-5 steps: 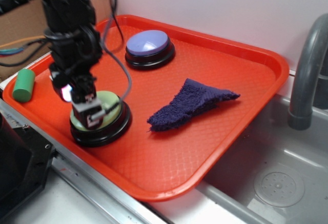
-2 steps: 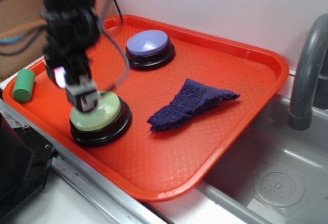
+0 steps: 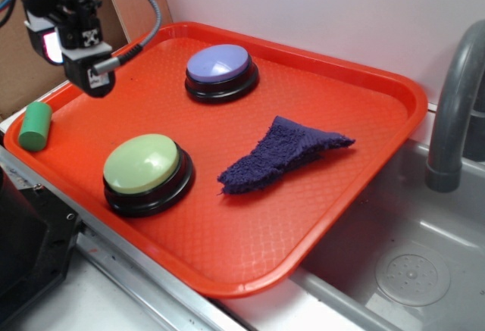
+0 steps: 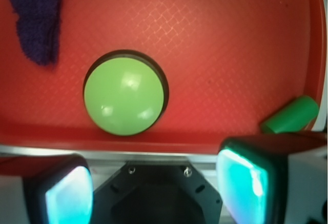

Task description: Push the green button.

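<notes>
I see my claw (image 3: 92, 81) hanging high with its pads (image 4: 246, 175) spread apart (nothing between them) — the green button (image 3: 142, 163) sits well below it on the red tray (image 3: 364, 164).

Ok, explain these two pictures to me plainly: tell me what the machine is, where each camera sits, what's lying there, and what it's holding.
The black machine is a small robot arm. One picture is taken from outside, looking down at a red plastic tray beside a grey sink. The arm's hand hovers above the tray's left end and touches nothing. The other picture comes from a camera on the arm's wrist, looking straight down past its two fingers, which stand apart, so the hand is open and empty. On the tray sit a large round pale green domed button on a black base, a similar lavender-blue domed button, and a crumpled dark purple cloth. A small dark green cylinder lies just inside the tray's left edge.
</notes>
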`<state>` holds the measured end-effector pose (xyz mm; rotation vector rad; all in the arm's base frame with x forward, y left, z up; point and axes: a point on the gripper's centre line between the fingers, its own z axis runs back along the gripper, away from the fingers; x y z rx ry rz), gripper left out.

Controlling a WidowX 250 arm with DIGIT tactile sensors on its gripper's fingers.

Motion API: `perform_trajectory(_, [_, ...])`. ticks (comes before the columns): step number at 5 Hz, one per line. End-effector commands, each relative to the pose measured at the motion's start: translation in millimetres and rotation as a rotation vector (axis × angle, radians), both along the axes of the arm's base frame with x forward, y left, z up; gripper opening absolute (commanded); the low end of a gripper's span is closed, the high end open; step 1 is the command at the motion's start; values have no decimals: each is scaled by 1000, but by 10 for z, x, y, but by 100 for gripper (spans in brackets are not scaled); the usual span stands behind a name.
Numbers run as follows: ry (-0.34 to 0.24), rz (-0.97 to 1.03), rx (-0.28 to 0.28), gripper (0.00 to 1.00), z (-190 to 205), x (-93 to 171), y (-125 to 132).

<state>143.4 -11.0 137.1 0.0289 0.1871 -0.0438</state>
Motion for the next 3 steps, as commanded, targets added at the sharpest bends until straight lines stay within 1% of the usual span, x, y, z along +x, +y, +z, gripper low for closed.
perform_trajectory(1, [11, -13, -5, 100, 80, 89, -105])
perform_trajectory(3, [52, -63, 13, 100, -35, 169, -254])
